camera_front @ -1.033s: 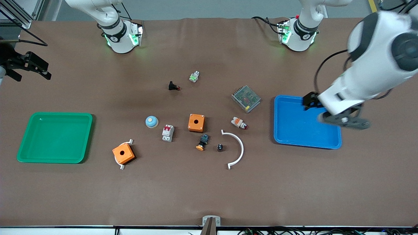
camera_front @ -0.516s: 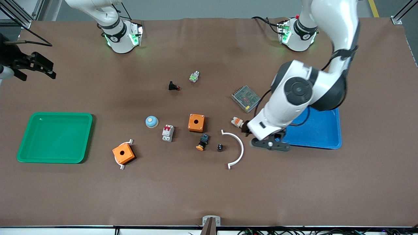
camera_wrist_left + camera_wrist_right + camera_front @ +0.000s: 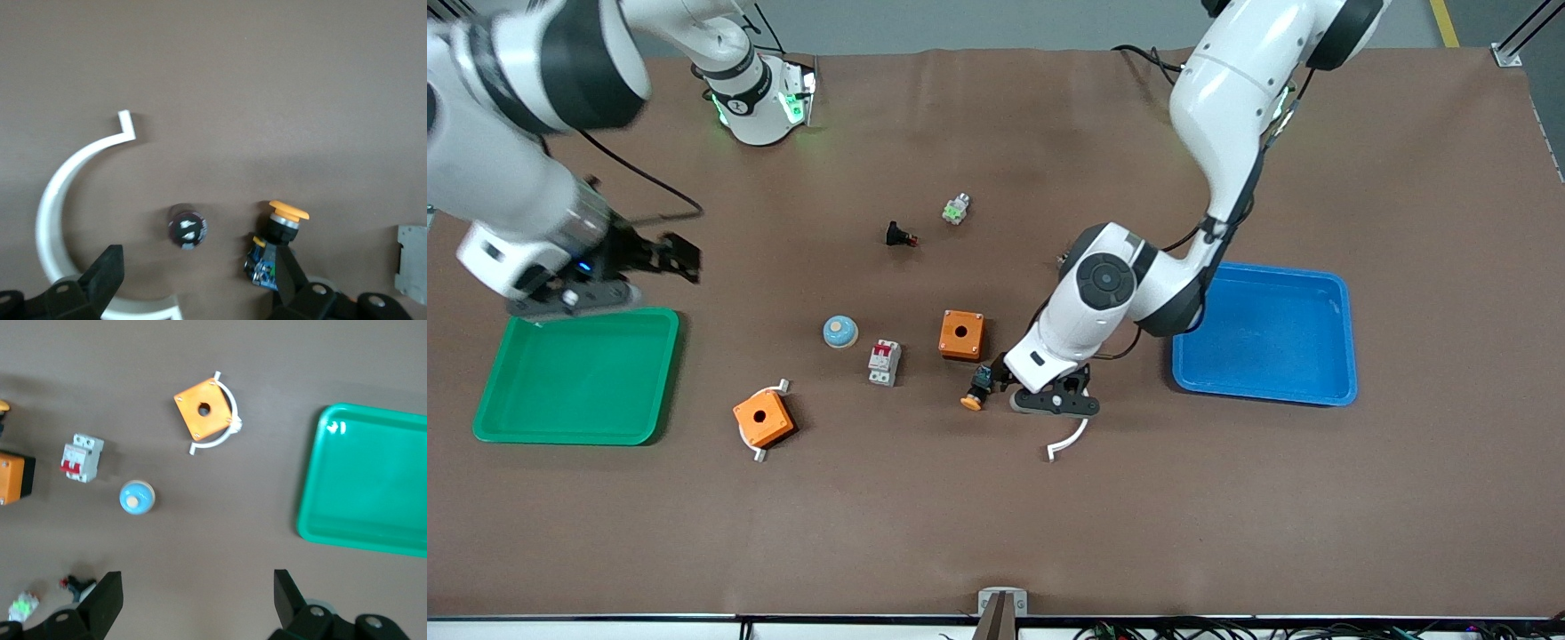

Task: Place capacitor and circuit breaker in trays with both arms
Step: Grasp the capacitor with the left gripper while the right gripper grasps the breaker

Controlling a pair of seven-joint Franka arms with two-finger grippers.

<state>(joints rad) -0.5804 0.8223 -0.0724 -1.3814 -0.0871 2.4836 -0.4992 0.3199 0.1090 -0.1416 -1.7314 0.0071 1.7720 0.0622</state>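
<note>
- The left gripper (image 3: 193, 293) hangs low over the capacitor (image 3: 188, 229), and its fingers (image 3: 107, 277) are spread wide with nothing in them.
- In the front view the arm hides the capacitor; it sits on the table between the white curved piece (image 3: 67, 200) and the orange-capped push-button (image 3: 280, 243).
- The push-button is very close, at about 3 o'clock from the capacitor in the left wrist view. A finger could bump it or grab it by mistake.
- The capacitor is tiny and round, so I think it could roll or slip out.
- The right gripper (image 3: 680, 258) is up over bare table near the green tray (image 3: 507, 427), fingers wide and empty.
- The circuit breaker (image 3: 885, 362) stands at about 9 o'clock from the orange box (image 3: 961, 334). The blue dome (image 3: 840, 332) sits close by and could get knocked.
</note>
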